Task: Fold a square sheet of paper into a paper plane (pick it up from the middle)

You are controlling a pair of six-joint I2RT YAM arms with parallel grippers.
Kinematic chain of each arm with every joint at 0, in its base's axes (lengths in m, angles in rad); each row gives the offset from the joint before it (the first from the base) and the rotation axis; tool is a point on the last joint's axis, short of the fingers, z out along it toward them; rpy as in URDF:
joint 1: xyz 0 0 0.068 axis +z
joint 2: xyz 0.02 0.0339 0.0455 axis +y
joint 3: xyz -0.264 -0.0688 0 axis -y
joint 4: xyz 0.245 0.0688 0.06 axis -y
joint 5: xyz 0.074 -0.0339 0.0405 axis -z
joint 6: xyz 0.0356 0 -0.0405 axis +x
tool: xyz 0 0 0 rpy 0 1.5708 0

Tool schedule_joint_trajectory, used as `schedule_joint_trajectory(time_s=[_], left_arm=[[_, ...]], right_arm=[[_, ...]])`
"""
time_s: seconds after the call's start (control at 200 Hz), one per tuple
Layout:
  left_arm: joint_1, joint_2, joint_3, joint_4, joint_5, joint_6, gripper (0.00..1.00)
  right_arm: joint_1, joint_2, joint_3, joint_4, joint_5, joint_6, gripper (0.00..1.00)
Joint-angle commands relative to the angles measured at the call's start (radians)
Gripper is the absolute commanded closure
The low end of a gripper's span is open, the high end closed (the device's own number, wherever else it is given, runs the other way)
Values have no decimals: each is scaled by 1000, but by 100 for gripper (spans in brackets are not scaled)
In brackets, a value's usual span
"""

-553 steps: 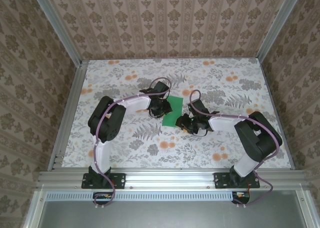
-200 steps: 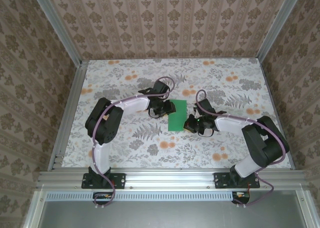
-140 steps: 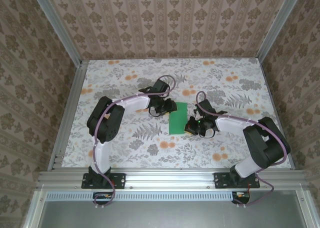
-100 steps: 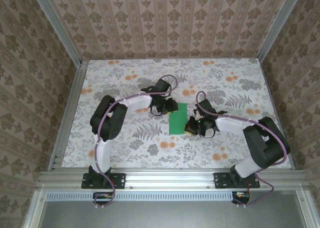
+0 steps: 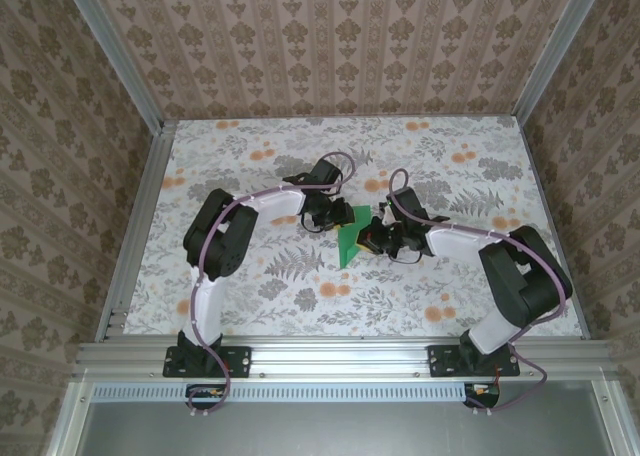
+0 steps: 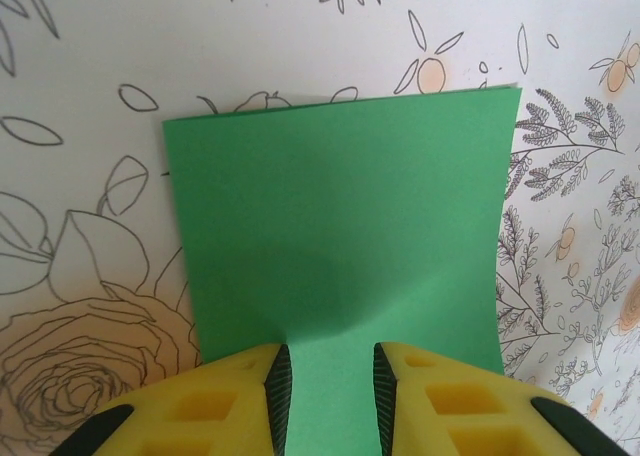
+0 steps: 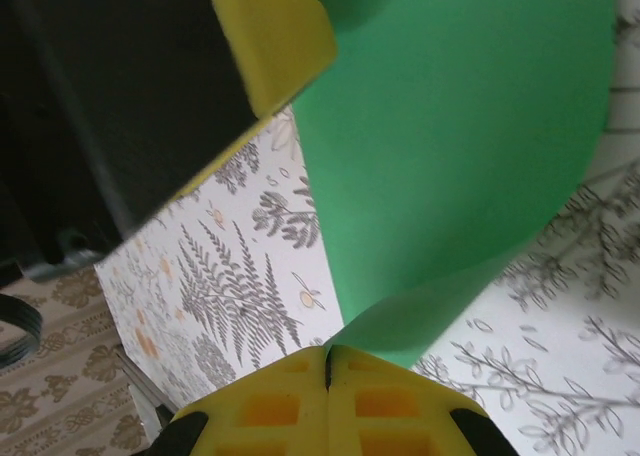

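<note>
We saw the square sheet of paper (image 5: 346, 244) near the middle of the table (image 5: 250, 286), between the two grippers. It was plain bright green, matte and unmarked, with straight, clean edges. In the left wrist view most of it lay flat on the floral print, with a soft shadowed ripple close to the left gripper (image 6: 330, 364). That gripper's yellow fingers stood a narrow gap apart with green showing between them; we could not tell whether they touched the sheet. The right gripper (image 7: 327, 354) had its jaws pressed together on one edge, and from that pinch the sheet curled upward in a smooth, rounded bend.
</note>
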Motion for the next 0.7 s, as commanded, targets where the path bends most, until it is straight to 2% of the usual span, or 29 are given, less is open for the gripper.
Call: schedule_joint_trajectory(time_s=[0.0, 0.695], left_arm=[[2, 33, 16, -59, -16, 18, 69], [-4, 47, 37, -76, -7, 23, 69]], right_arm=[[-5, 40, 39, 57, -24, 21, 100], [-2, 169, 78, 125, -82, 16, 99]])
